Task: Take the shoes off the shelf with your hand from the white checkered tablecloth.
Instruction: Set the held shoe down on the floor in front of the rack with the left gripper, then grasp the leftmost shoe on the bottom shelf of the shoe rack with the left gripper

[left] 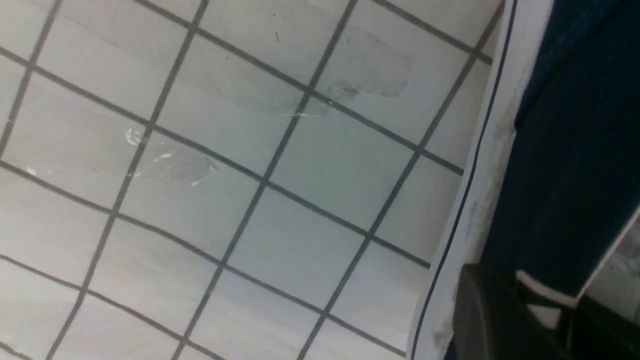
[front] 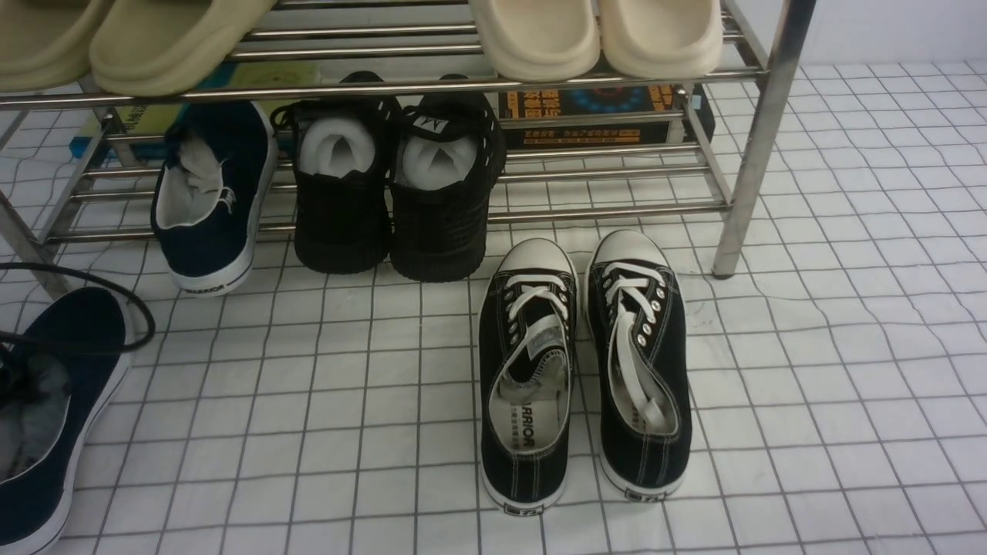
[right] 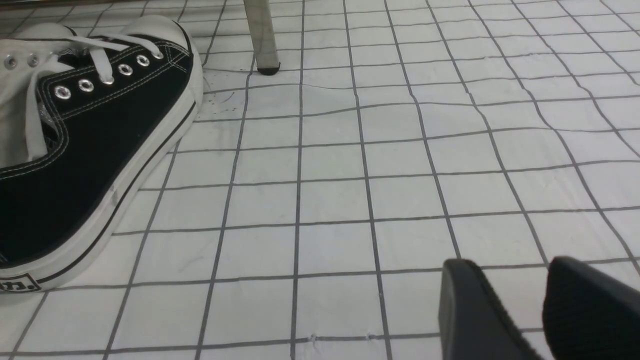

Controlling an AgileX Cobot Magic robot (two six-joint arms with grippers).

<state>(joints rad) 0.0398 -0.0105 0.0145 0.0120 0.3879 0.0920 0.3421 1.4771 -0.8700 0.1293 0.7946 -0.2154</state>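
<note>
We have the left end effector [left: 542, 310] closed on the collar of one navy shoe [front: 73, 339]. In the left wrist view a strip of white lining shows pinched in it, a rim grip that suits a soft slip-on with no laces to hook. That shoe lies low over the cloth [front: 810, 385], toe pointing away from the end effector towards the shelf [front: 759, 139]; whether its sole touches the cloth we cannot tell. We judge this half of the pair as off the shelf and close to set down

The other navy shoe [front: 212, 223] sits on the lowest tier, ahead of the left end effector and a little to its right. Its heel juts out over the front bar with the opening facing us, which leaves the collar free for the same pinch

The right end effector [right: 515, 280] hangs open and empty just above the cloth, with the lace-ups [front: 663, 362] to its left and one leg of the shelf ahead

Crowding matters. The knit sneakers [front: 389, 216] stand just beside the other navy shoe, on its side away from the left end effector, so a wide approach could nudge them. The upper tier with its slides [front: 177, 38] hangs low over that shoe, so we think it must come out forwards, not up. Cables [front: 150, 324] loop past the navy shoe's toe and could snag
</note>
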